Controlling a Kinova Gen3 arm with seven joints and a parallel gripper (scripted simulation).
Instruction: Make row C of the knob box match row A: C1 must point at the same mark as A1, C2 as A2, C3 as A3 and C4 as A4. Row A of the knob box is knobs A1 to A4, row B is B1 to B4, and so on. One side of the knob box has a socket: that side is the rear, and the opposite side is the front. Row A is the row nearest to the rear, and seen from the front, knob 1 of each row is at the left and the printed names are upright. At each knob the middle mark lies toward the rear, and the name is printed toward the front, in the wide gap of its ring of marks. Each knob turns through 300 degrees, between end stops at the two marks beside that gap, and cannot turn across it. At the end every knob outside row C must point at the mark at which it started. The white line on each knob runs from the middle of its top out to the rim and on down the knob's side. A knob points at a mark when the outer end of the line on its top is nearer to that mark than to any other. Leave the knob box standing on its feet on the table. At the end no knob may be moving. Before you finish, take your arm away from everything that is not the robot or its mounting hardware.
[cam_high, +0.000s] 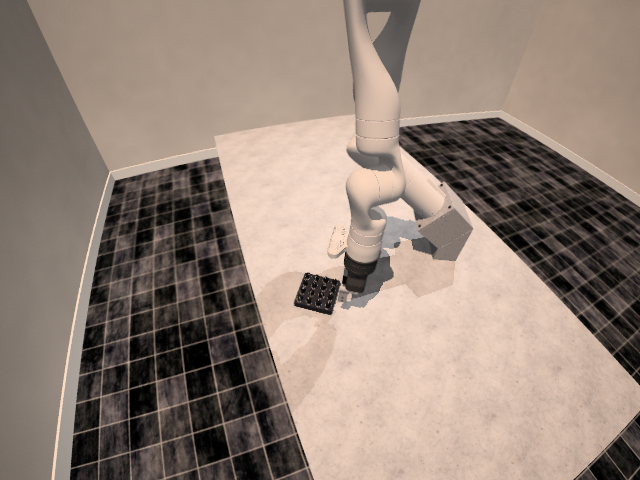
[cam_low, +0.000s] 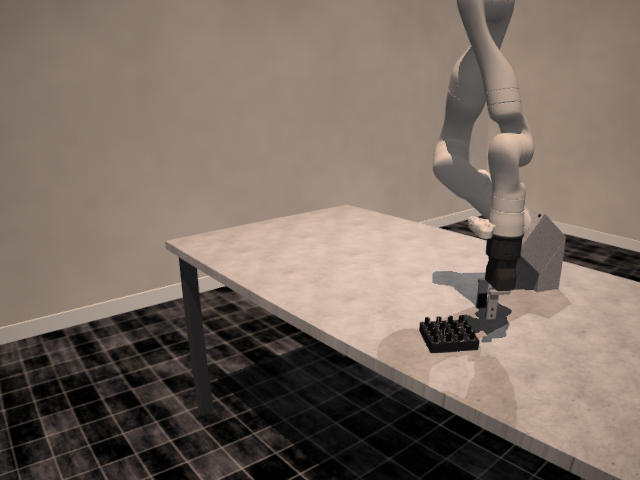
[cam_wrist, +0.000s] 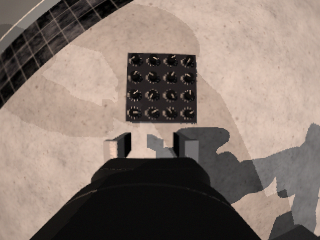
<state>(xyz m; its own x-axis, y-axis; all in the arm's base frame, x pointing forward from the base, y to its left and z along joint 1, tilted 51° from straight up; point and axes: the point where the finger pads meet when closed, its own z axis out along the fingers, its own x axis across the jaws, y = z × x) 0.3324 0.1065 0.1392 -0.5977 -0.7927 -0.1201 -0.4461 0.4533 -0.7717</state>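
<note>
The knob box is a small black square block with a grid of dark knobs. It stands on the table near the table's edge and also shows in the exterior view and in the wrist view. The white lines on the knobs are small but can be read in the wrist view. My gripper is open and empty. It hangs just above the table, right beside the box and not over it. It also shows in the exterior view, and in the wrist view the fingers stand just short of the box's near side.
A grey wedge-shaped block at the arm's foot stands behind the gripper. The small white piece beside the arm is part of its wrist. The table's edge runs close to the box.
</note>
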